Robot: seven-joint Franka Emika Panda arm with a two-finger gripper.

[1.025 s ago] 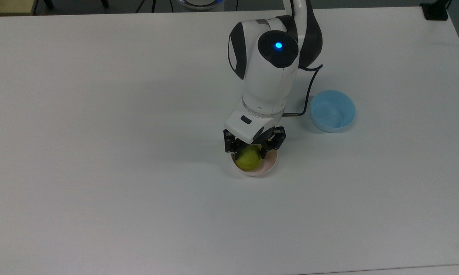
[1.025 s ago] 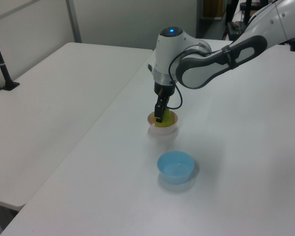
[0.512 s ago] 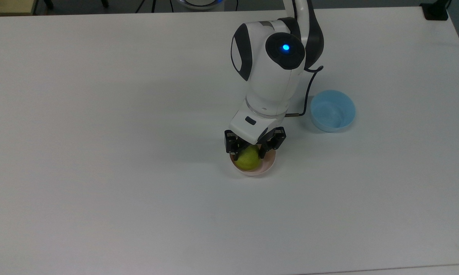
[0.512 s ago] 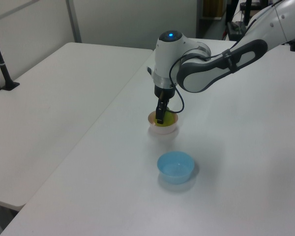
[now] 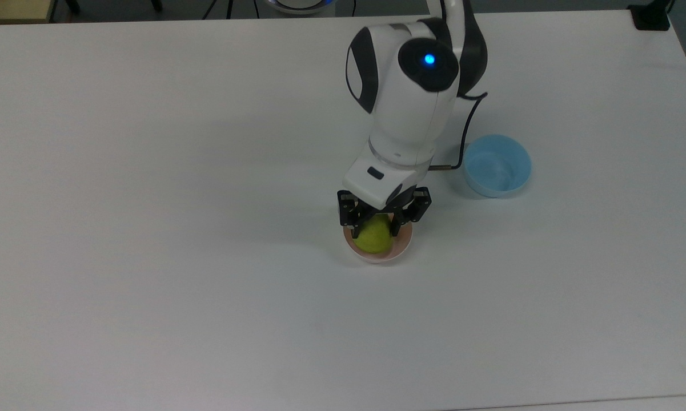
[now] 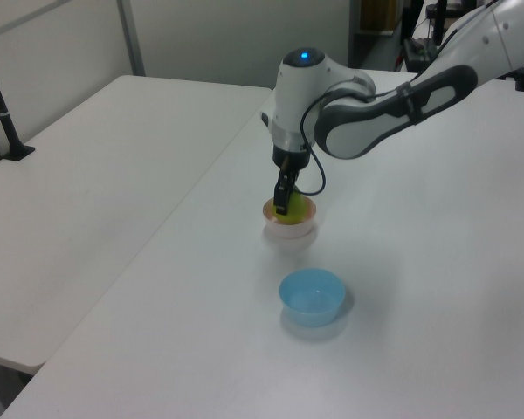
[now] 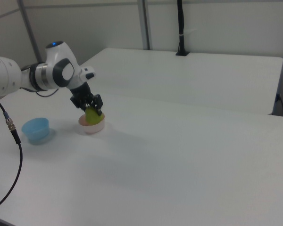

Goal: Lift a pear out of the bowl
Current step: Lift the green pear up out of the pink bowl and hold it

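Two fingers of the gripper clamped the pear from either side, just above the pink bowl, mid-table.

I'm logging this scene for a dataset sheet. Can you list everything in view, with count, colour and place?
pear: one, yellow-green, over the pink bowl, between the pincer's fingers.
pink bowl: one, pale pink, near the table's middle, under the pincer.
blue bowl: one, light blue, empty, apart from the pink bowl, on the top view's right.
table: white, carries both bowls; a second white table adjoins it.
black post: one, at the far table's edge in the right view.
cable: one, black, from the arm toward the blue bowl.
arm: one, white and black, blue light on top.
pincer: one, black, closed on the pear.
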